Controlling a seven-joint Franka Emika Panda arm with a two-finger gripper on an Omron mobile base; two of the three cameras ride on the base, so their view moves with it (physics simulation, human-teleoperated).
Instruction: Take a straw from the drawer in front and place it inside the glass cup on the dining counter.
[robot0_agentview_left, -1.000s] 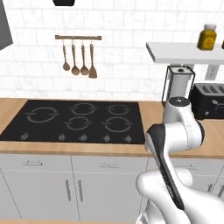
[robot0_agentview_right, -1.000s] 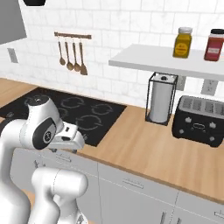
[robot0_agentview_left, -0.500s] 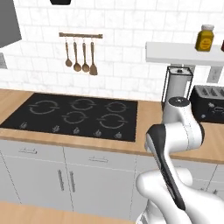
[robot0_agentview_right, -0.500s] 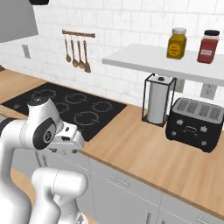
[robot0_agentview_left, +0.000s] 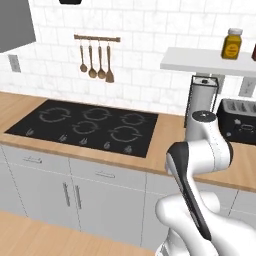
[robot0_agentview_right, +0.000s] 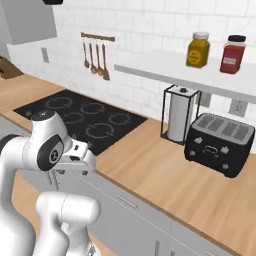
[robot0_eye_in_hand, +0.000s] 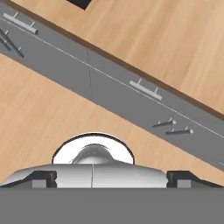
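Two drawer fronts in hand view; drawer (robot0_eye_in_hand: 144, 89) with bar handle sits shut under counter (robot0_eye_in_hand: 175, 39) edge, straw presumably inside (unseen). Gripper (robot0_eye_in_hand: 111, 175) folded low; fingers spread apart. Risks: you grab cabinet door handles (robot0_eye_in_hand: 173, 127) instead, or elbow clips counter edge while reaching.

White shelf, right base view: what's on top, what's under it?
On the white shelf: a yellow jar and a red jar. Under it: a paper towel holder and a black toaster. The wall behind those is partly covered.
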